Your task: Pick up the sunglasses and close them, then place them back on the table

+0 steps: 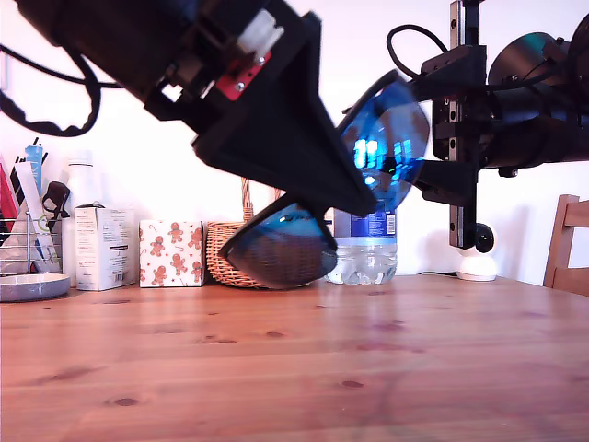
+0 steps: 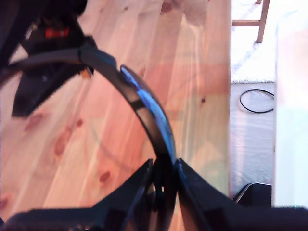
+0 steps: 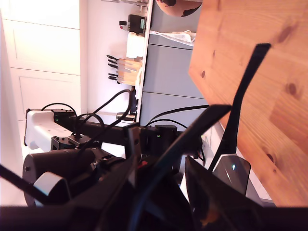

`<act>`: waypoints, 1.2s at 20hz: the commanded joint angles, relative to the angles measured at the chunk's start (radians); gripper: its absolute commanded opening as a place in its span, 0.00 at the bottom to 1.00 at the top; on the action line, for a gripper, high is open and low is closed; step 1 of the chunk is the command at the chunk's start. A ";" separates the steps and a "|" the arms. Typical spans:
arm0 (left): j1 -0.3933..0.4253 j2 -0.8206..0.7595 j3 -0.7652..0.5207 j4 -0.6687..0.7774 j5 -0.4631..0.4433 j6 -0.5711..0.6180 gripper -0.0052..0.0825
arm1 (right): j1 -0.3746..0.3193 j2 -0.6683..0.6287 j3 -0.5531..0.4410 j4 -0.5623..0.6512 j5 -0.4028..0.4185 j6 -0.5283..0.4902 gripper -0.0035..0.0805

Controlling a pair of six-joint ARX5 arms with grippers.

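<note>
Fold slowly, first gripper clamped on sunglasses, second gripper clamped there too, above table.

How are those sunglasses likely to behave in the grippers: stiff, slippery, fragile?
The sunglasses hang above the table, and their thin arms probably flex. My first gripper pinches only the frame edge, so the glossy curved lenses could slip or twist. They look light and scratch-prone.

Sunglasses held above table, before basket.
</note>
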 commanded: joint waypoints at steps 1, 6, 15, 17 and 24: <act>-0.006 -0.010 -0.017 0.036 -0.002 0.028 0.16 | 0.020 0.008 0.008 0.003 0.009 -0.006 0.38; -0.006 -0.010 -0.017 0.051 -0.006 0.101 0.16 | 0.066 0.009 0.008 -0.018 0.021 -0.012 0.38; 0.015 -0.010 -0.017 0.074 -0.086 0.194 0.16 | 0.159 0.009 0.008 -0.264 0.009 -0.192 0.38; 0.027 -0.010 -0.017 0.074 -0.118 0.224 0.16 | 0.179 0.009 0.008 -0.331 0.006 -0.246 0.38; 0.073 -0.010 -0.017 0.080 -0.181 0.280 0.16 | 0.203 0.009 0.008 -0.460 -0.006 -0.333 0.38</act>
